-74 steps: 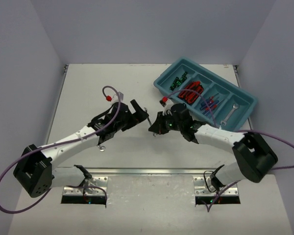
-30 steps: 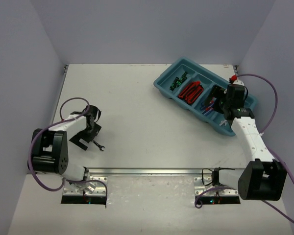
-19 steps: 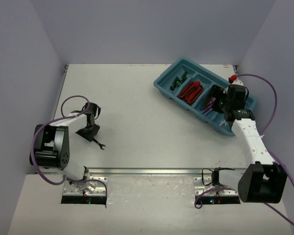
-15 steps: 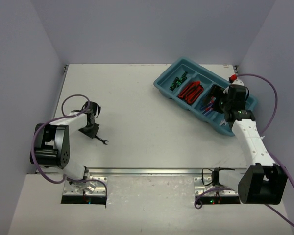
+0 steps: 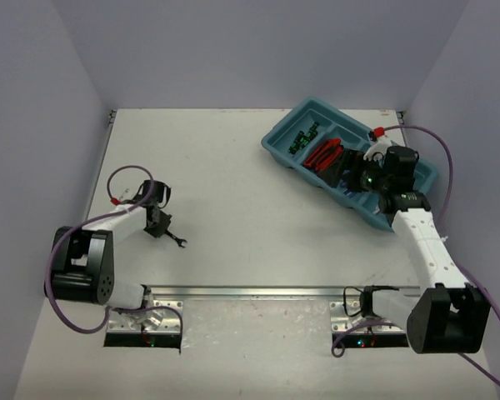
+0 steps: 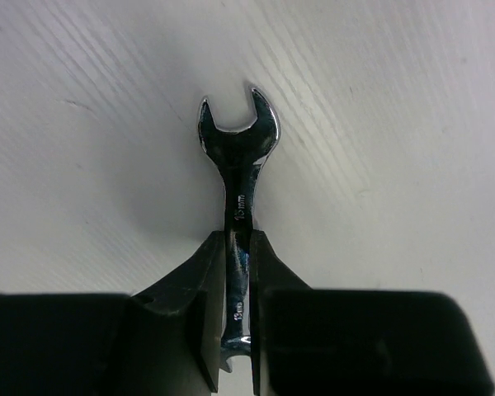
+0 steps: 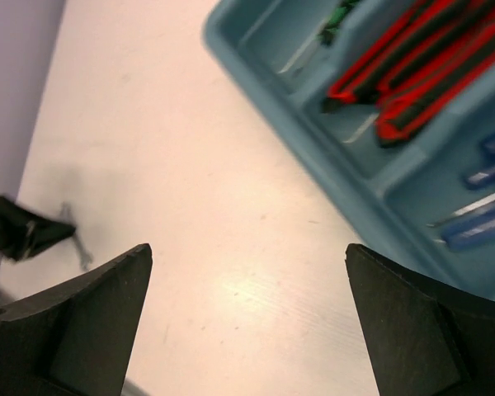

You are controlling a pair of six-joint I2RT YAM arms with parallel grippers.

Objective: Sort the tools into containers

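Left gripper [image 6: 238, 247] is closed on the wrench [image 6: 238, 148]. The fingers [image 6: 210, 289] pinch the shank low down and the open-end head sticks out ahead of them. The long axis runs straight out from the claw, in line with the fingers. From the top view the wrench [image 5: 177, 242] points toward the near right from the left gripper [image 5: 158, 223], at the left side of the table [image 5: 233, 208].

The key relation is that the tray [image 5: 283, 123] sits at the far right corner, well apart from the wrench, so we judge the carry has to cross the whole table. The left arm has the tool, but the right arm is much nearer the tray.

Right gripper [image 7: 246, 256] is wide open and holds nothing, hanging just beside the near wall of the tray [image 7: 231, 37]. We see 3 filled compartments: green screwdrivers [image 5: 304, 136], red utility knives [image 7: 412, 74] and blue screwdrivers [image 7: 487, 223].

Hidden or unclear:
- The 4th compartment, at the right end, is covered by the right arm in the top view and cut off in the right wrist view.
- The wrench's other end is buried between the fingers.
- We cannot tell whether the wrench is lifted or resting on the table.
- In the right wrist view the left claw and wrench are small and blurred.
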